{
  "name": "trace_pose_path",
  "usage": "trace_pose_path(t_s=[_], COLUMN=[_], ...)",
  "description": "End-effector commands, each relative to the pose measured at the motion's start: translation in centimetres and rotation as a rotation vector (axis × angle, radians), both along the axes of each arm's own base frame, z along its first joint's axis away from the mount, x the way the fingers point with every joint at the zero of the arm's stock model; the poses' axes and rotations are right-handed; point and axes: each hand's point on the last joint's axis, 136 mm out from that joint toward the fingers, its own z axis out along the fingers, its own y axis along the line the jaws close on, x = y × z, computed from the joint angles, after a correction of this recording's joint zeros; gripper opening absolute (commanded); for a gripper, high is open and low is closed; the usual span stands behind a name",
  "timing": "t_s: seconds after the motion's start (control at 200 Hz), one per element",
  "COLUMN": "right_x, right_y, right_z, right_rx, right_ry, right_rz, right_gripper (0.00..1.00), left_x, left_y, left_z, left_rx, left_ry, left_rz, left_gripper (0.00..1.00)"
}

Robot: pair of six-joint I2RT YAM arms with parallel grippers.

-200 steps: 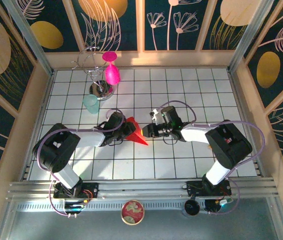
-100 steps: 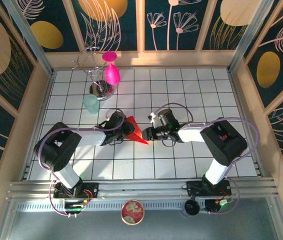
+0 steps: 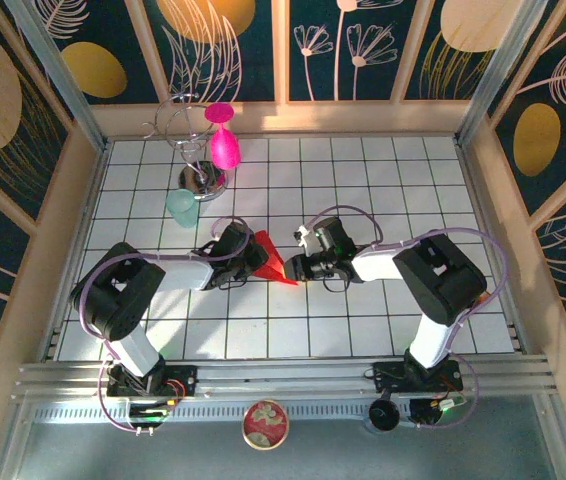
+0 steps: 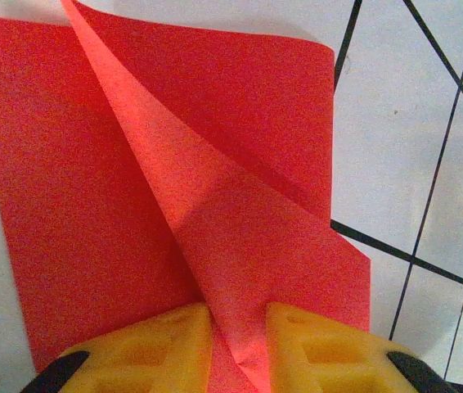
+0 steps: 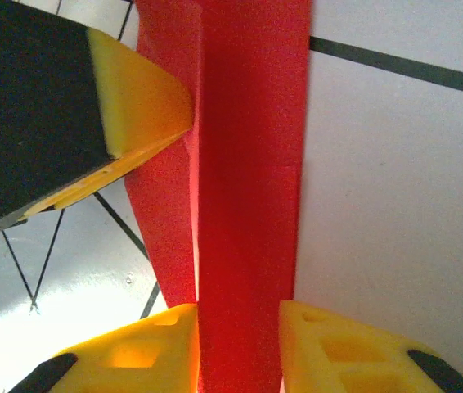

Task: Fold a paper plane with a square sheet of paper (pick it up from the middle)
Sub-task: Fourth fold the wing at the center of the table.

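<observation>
Since a second ago, the right arm has been drawn in leftward, its elbow now nearer the middle of the tabletop (image 3: 413, 180); the left arm is hardly changed.

From above, a red sheet of paper (image 3: 275, 265), partly folded into a pointed shape, is seen lying near the middle of the tabletop, slightly toward its near edge. It is flanked by the left tool (image 3: 255, 264) on its left and the right tool (image 3: 299, 268) on its right, both low over the tiles.

In the left wrist view, a raised crease of the sheet runs between the tool's two yellow fingers (image 4: 150, 352), which are part open. The rest of the sheet is spread flat on the white grid beyond.

In the right wrist view, a long upright fold lies between the right tool's yellow fingers (image 5: 338, 352), which are part open. A yellow finger of the left tool (image 5: 137, 90) is seen touching the paper further along.

Toward the far left corner, a magenta goblet (image 3: 224, 148) hangs on a chrome wire stand (image 3: 201, 180), with a pale green cup (image 3: 182, 207) just beside it.
</observation>
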Motion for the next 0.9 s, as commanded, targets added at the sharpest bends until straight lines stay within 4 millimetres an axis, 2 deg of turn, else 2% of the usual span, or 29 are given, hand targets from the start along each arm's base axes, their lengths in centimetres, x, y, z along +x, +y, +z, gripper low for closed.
trace_pose_path(t_s=[0.0, 0.135, 0.225, 0.37, 0.551, 0.891], right_x=[0.4, 1.7, 1.3, 0.0, -1.4, -1.4], right_y=[-0.1, -0.9, -0.7, 0.6, 1.7, 1.9], right_z=[1.4, 4.5, 5.0, 4.8, 4.3, 2.3], right_rx=[0.006, 0.027, 0.026, 0.029, 0.048, 0.003], right_ry=[-0.014, -0.093, -0.105, -0.084, -0.064, -0.033], right_rz=[-0.034, -0.125, -0.12, -0.052, 0.014, 0.027], right_gripper=[0.35, 0.38, 0.37, 0.31, 0.24, 0.21], left_x=[-5.3, -5.4, -5.5, -5.6, -6.0, -6.1], left_y=[4.9, 4.9, 4.8, 4.9, 5.5, 5.4], left_z=[-6.5, -6.6, -6.6, -6.9, -7.3, -8.0], left_rx=[0.231, 0.237, 0.241, 0.262, 0.286, 0.3], left_ry=[0.247, 0.253, 0.257, 0.273, 0.294, 0.315], left_rz=[0.029, 0.015, 0.004, -0.008, -0.001, -0.008], left_gripper=[0.26, 0.29, 0.32, 0.35, 0.34, 0.37])
